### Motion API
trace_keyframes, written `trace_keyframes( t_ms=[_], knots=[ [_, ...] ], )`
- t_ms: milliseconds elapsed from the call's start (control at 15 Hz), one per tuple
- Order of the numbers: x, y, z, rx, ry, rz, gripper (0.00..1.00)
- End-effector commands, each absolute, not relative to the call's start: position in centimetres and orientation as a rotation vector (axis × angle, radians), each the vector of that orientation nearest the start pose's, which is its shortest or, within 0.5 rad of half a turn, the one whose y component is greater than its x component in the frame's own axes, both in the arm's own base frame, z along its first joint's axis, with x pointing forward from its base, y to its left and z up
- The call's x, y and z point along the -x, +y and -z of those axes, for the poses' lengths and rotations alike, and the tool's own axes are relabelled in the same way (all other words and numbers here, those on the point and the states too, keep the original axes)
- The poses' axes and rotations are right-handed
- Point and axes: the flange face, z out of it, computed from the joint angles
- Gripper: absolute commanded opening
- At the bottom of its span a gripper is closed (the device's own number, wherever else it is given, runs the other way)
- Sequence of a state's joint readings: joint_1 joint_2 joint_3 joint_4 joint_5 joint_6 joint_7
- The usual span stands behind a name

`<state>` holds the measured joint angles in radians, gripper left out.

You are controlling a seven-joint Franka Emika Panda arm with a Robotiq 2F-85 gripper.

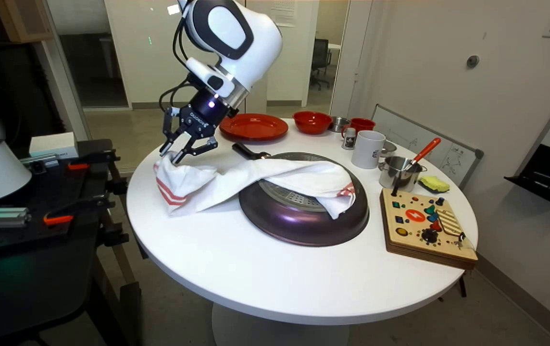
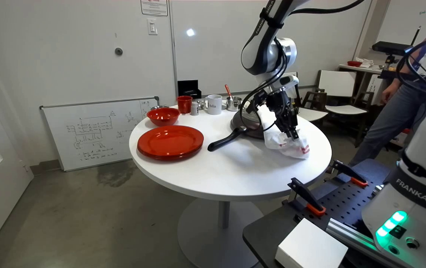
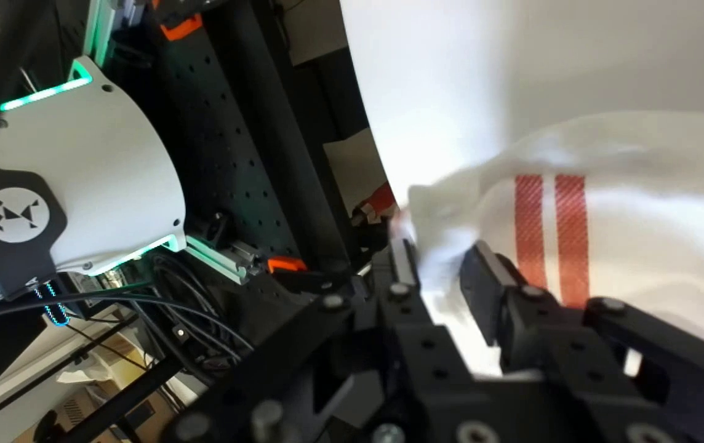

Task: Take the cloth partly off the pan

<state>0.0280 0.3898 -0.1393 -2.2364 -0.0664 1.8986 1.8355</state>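
white cloth with red stripes (image 1: pixel 241 179) is lying partly off a dark purple upturned metal pan (image 1: pixel 294 223)

the pan is resting bottom up on a round white table (image 1: pixel 256 283), and its grey perforated base (image 1: pixel 292 196) is showing beside the cloth. its black handle (image 1: pixel 246 151) is ending near some stacked shiny red plates (image 1: pixel 254 126). one end of the cloth is covering a part of this base and is hanging onto the sloping side of the pan. the rest is stretching across the table, and the other end is lying there bunched, near the table edge.

at this bunched end, a black two-finger gripper (image 1: pixel 169 157) is pointing downward at a slant. in the wrist view, its fingers (image 3: pixel 480 286) are standing only a little apart, and a fold of the cloth is sitting between them. i am not able to say whether they are pressing on this fold.

beyond the pan in an exterior view, a white cylindrical mug (image 1: pixel 368 150) is standing near a small steel pot (image 1: pixel 391 179), which is holding a red-handled tool (image 1: pixel 427 149). a thick wooden board with knobs (image 1: pixel 415 228) is lying near the pan, but apart.
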Motion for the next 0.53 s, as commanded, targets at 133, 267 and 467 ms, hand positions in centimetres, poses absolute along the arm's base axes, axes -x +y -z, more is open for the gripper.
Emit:
trace_keyframes(
  t_ms=[133,267,467],
  knots=[
    [-46.8,-4.7,-23.2,-1.535,-2.079,0.419,0.76],
    [-47.9,-4.7,-25.1,-1.599,-2.084,0.339,0.89],
    [-49.0,-4.9,-27.3,-1.698,-2.035,0.232,1.00]
  ],
)
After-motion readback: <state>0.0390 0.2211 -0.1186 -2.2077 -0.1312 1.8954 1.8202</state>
